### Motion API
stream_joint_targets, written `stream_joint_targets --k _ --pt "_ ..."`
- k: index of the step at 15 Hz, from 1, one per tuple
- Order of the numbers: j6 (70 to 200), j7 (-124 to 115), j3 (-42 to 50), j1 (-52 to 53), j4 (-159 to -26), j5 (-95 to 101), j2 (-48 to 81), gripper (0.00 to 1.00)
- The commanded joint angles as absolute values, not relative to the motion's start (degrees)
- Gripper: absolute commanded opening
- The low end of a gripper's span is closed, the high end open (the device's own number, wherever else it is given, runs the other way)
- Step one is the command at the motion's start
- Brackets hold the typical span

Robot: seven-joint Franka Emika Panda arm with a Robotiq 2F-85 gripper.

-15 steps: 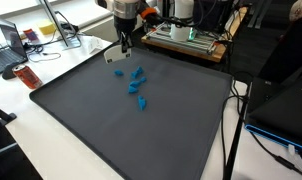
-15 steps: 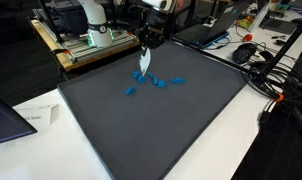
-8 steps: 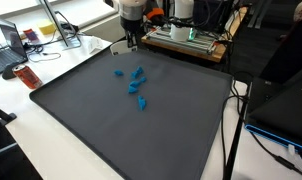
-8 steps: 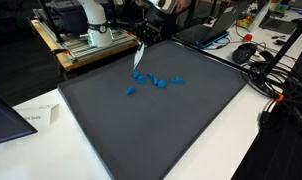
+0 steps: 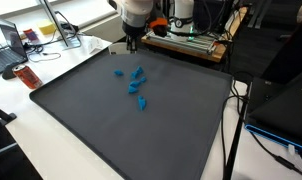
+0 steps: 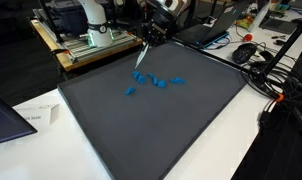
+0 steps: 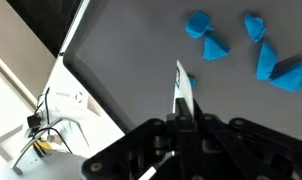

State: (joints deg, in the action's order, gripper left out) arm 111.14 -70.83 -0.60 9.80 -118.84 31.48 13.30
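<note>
Down at the lower left of an exterior view there's a sheet of paper (image 6: 36, 117) on the white worktop (image 6: 243, 120). After that the big dark mat (image 6: 141, 135) fills most of the frame. Around mid-mat, toward the upper half, there's a loose bunch of blue pieces (image 6: 156, 82), some touching and some apart.

Just past them, upper middle, the end effector (image 6: 146, 44) hangs over the far part of the mat. It's clamped tight on a thin white strip (image 6: 141, 58) that points down at the mat. The wrist view shows it best: the strip pokes up out of the grip at center frame, with blue pieces in the upper right and one peeking out right behind the strip. Can't tell if the tip touches anything.

My worry is that the strip looks flimsy and is pinched at one end only. Any press into the mat or a piece could bend it or twist it in the grip. A sideways swing might just scatter the pieces. The rack of gear (image 6: 91, 42) behind also sits pretty close to the arm.
</note>
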Motion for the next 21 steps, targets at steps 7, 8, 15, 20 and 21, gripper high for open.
stream_joint_targets --k 7,8,15,20,21 --pt "101.45 -77.0 -0.87 14.01 -106.17 37.17 24.99 0.01" --pt "100.73 -76.75 -0.72 14.14 -105.02 36.97 26.16 0.01" --pt "106.19 -73.06 -0.69 13.09 -101.75 35.9 30.77 0.01" --pt "116.15 -67.17 0.09 10.78 -105.55 35.6 28.53 0.01" --pt "118.48 -65.49 0.31 10.33 -106.35 35.77 27.93 0.01"
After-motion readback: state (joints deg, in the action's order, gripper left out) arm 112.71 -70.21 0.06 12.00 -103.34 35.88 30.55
